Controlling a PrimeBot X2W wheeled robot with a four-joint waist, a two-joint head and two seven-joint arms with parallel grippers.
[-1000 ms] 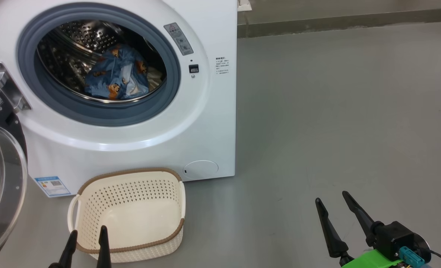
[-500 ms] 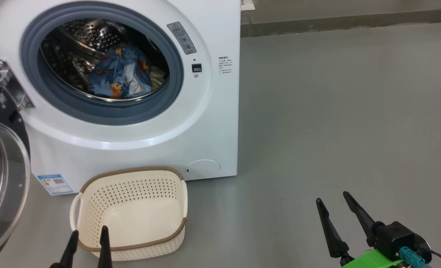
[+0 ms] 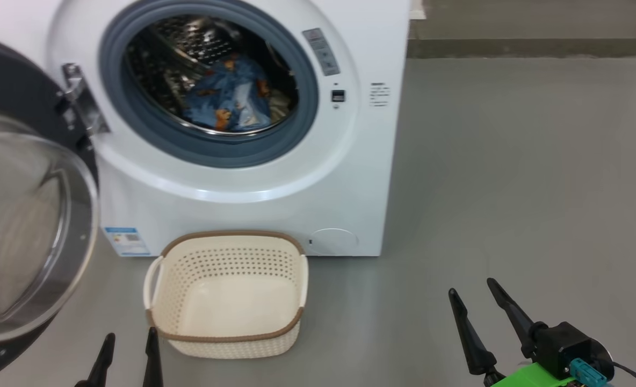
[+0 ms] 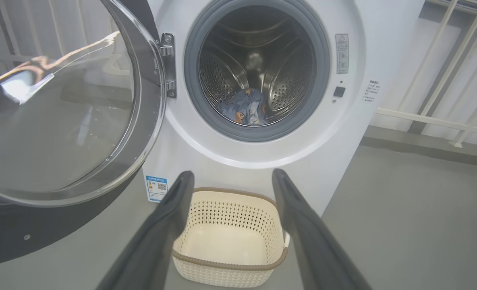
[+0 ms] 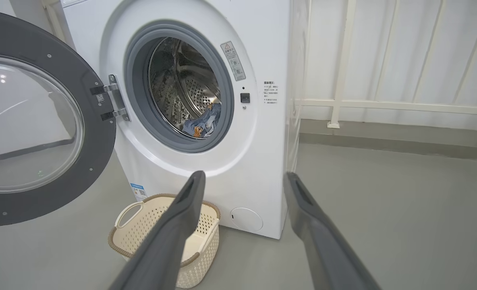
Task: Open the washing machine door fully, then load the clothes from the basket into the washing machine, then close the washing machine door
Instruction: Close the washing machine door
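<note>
Hanging wide open at the left of the head view, the door (image 3: 28,215) shows a glossy black rim and a bulging clear glass bowl. Right of it stands the boxy white machine (image 3: 275,183). A smooth grey rubber ring (image 3: 210,153) circles its perforated steel drum (image 3: 189,43), where the clothes (image 3: 232,99), crumpled blue cloth with orange prints, lie low. Below, on the matte grey floor (image 3: 511,161), sits the cream perforated basket (image 3: 232,235), brown woven rim, smooth bottom showing. The left gripper (image 3: 130,344), lower left, and the right gripper (image 3: 471,287), lower right, spread tapered dark fingers wide, holding nothing.
</note>
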